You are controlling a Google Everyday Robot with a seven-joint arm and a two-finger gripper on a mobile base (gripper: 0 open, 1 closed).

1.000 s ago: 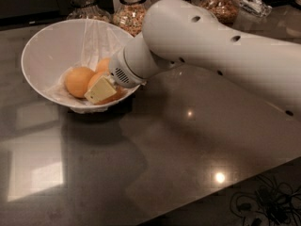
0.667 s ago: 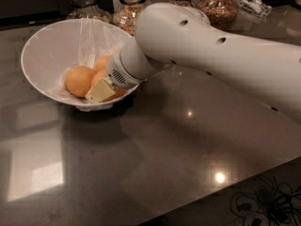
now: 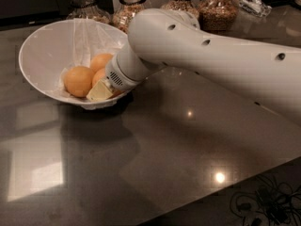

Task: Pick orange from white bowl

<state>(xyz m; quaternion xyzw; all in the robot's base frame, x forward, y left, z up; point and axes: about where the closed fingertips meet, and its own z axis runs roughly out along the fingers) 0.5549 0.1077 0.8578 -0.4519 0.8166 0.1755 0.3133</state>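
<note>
White bowl (image 3: 42,51) holds the claw (image 3: 100,92) touching the middle orange (image 3: 99,76); whether it grips, cannot tell.

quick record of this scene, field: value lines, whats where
surface: dark glossy countertop
bowl: white bowl on the countertop, far left
fruit: three oranges, all inside the bowl
gripper: gripper down in the bowl at its near right side, by the oranges
arm: white arm reaching in from the right
behind: glass jars of grains in a row
task state: no orange lifted out yet
</note>
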